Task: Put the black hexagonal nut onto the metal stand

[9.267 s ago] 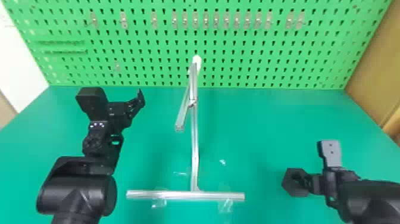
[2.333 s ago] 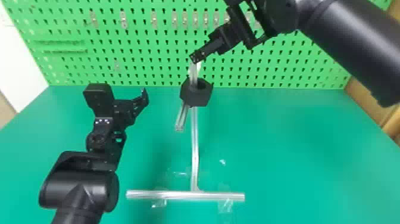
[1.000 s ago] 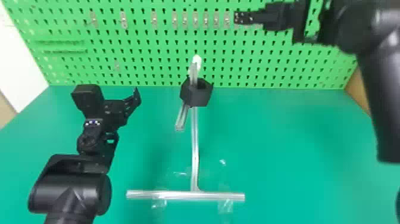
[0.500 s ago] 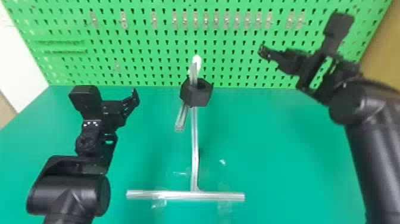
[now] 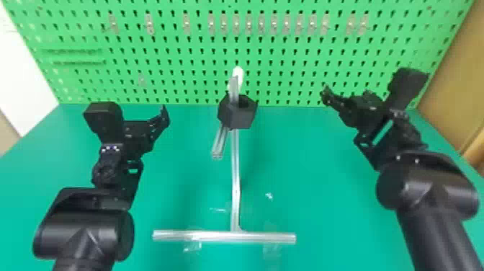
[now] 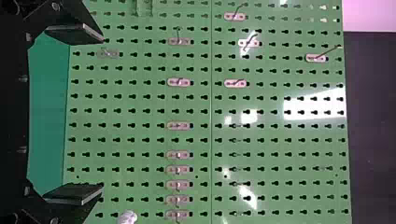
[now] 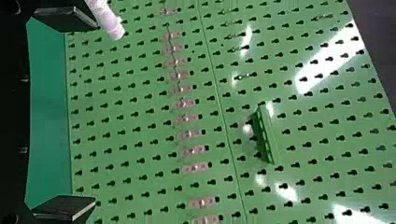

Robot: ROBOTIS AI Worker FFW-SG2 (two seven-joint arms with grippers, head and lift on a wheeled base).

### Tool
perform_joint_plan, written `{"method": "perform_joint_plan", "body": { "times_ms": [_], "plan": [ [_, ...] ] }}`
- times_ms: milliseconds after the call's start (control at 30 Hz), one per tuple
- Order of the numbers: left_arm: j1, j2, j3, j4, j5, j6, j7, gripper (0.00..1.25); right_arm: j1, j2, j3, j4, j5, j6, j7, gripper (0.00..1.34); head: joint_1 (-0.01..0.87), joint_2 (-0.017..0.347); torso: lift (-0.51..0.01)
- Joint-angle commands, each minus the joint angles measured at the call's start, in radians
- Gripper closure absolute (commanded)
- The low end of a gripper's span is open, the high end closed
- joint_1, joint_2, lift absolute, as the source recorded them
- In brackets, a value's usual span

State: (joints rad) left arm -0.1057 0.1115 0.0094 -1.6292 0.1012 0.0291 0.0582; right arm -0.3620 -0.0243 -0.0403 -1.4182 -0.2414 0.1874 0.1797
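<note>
One nut [image 5: 237, 114] on metal stand [image 5: 236, 173]

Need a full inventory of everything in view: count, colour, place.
Metal stand: 1, silver, mid-tabletop
Hexagonal nut: 1, black, around stand's upper part
Tip: 1, white, stand's top
Tape: at least 2 pieces, clear, at stand's base
Tabletop: 1, green, under stand
Pegboard: 1, green, behind tabletop
Hooks: over a dozen, grey, on pegboard
Slotted holders: 2, green, on pegboard
Side panel: 1, brown, far right
Arms: 2, black, either side of stand
Left tool: 1, black, open, left of stand
Right tool: 1, black, open, right of stand
</note>
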Motion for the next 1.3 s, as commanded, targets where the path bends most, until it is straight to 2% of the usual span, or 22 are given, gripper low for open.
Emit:
{"method": "perform_joint_plan", "body": {
  "times_ms": [0,133,233,333,500,633,867,1267],
  "plan": [
    [0.0,-0.001,-0.002,0.0,0.005,0.0,0.0,0.15,0.037,0.003,0.003,0.005,0.051,-0.045,-0.006,0.0,0.693,0.081,-0.001],
    [-0.005,-0.001,-0.003,0.0,0.006,0.002,0.0,0.15,0.057,-0.008,0.031,0.007,0.114,-0.083,-0.029,0.0,0.693,0.081,-0.001],
    [-0.006,-0.001,-0.002,0.003,0.009,0.002,0.0,0.15,0.072,-0.011,0.05,0.013,0.128,-0.129,-0.066,0.0,0.693,0.081,-0.001],
    [-0.009,-0.001,-0.006,0.009,0.015,0.002,0.0,0.15,0.095,-0.006,0.048,0.013,0.168,-0.167,-0.097,0.0,0.693,0.081,-0.001],
    [-0.012,-0.001,-0.017,0.018,0.018,0.002,0.0,0.15,0.144,0.0,0.033,-0.018,0.177,-0.201,-0.114,0.01,0.693,0.081,-0.001],
    [-0.012,-0.001,-0.02,0.026,0.031,0.002,0.0,0.15,0.187,0.011,0.028,-0.059,0.189,-0.203,-0.171,0.02,0.693,0.081,-0.001],
    [-0.006,-0.001,-0.023,0.032,0.028,0.002,0.0,0.15,0.212,0.012,0.014,-0.07,0.18,-0.204,-0.175,0.03,0.693,0.081,-0.001],
    [0.0,-0.003,-0.025,0.038,0.023,0.002,0.0,0.15,0.207,0.001,0.025,-0.09,0.18,-0.167,-0.175,0.03,0.693,0.081,-0.001]
  ]
}}
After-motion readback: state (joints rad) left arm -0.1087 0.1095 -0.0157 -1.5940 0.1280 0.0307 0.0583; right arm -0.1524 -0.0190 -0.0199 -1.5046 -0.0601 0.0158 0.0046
